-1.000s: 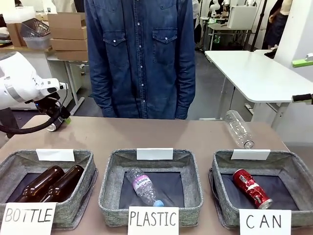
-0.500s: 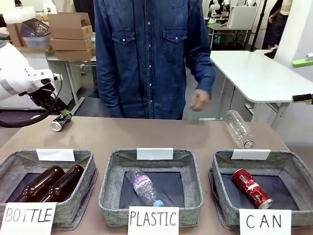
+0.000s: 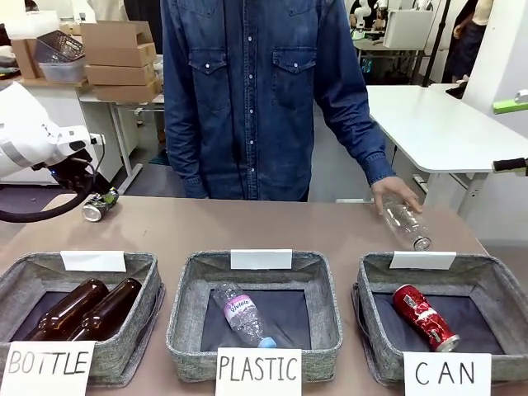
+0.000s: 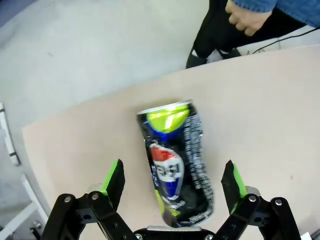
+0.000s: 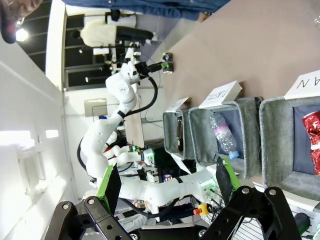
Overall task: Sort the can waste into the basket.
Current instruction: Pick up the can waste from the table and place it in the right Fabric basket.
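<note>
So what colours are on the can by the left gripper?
The can is black and blue with yellow-green patches; clearest in the left wrist view.

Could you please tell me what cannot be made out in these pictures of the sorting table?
- Front view: the dark can is too small for its print to be read.
- Left wrist view: the body of the left gripper hides the can's near end.
- Front view: the person's hand covers the clear bottle's far end.
- Right wrist view: the picture's edge cuts off the red can in the CAN basket.
</note>
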Tool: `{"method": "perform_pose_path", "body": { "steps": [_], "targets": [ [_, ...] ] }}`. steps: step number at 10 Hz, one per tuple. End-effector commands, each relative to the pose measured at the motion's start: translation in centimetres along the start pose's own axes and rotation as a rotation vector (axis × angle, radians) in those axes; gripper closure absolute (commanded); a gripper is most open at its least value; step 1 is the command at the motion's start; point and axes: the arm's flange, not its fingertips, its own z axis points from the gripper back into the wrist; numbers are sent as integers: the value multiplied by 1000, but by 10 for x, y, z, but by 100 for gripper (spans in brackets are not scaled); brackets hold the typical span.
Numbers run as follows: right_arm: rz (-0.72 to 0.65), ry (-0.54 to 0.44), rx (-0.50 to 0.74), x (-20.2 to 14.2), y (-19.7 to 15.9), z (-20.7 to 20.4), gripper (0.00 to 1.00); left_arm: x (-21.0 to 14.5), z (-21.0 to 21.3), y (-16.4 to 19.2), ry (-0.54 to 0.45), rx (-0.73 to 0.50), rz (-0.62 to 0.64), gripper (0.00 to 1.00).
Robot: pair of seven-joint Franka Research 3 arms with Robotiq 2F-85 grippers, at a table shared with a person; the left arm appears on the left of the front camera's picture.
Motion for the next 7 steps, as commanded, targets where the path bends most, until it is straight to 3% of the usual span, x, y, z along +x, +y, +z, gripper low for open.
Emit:
{"method": "perform_pose_path", "body": {
  "steps": [1,6,7],
  "targets": [
    [26,6,-1,2,0,1,0,6,-14,10,37,2,40,0],
    [26,6,-1,2,0,1,0,6,-21,12,35,-8,57,0],
    [26,6,-1,2,0,1,0,6,-20,12,32,22,65,55]
  ]
}}
